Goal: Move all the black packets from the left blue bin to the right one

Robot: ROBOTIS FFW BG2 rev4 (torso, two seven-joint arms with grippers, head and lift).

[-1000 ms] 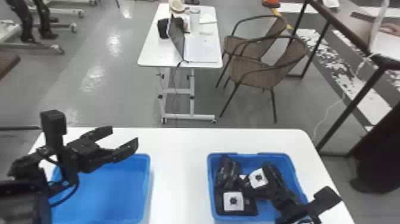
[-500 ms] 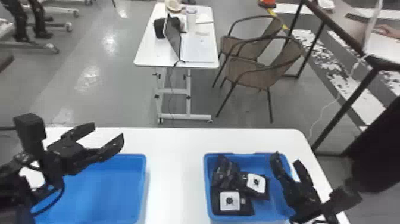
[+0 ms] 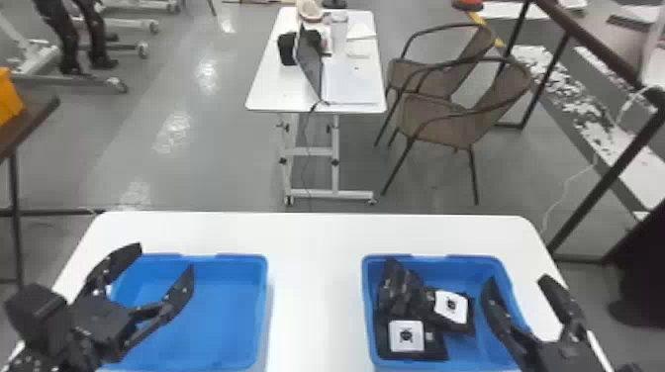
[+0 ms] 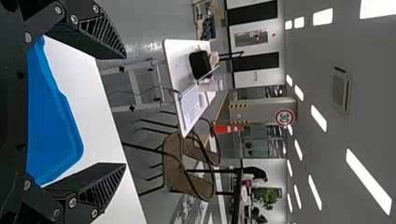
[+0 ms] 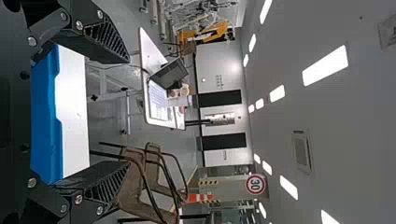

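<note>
In the head view my left gripper [image 3: 166, 255] stands open above the left side of the left blue bin [image 3: 198, 366], whose visible inside holds no packet. My right gripper [image 3: 514, 282] is open with nothing between its fingers, over the right edge of the right blue bin [image 3: 440, 259]. Black packets lie in that bin: a crumpled one [image 3: 396, 289] at the back left, one with a white label [image 3: 451, 306] beside it, and another labelled one [image 3: 405, 336] nearer the front. The wrist views also show the left gripper [image 4: 123, 112] and the right gripper [image 5: 128, 114] with fingers wide apart.
Both bins stand on a white table [image 3: 316, 297], with a strip of tabletop between them. Beyond it are a smaller table [image 3: 267, 94] with a laptop [image 3: 309, 64], and two brown chairs [image 3: 440, 118]. A dark table edge [image 3: 29, 118] is at the far left.
My right gripper has moved away from the labelled packets to the right and spread its fingers; the packets stay in the bin. The left gripper has turned and is still over its bin.
</note>
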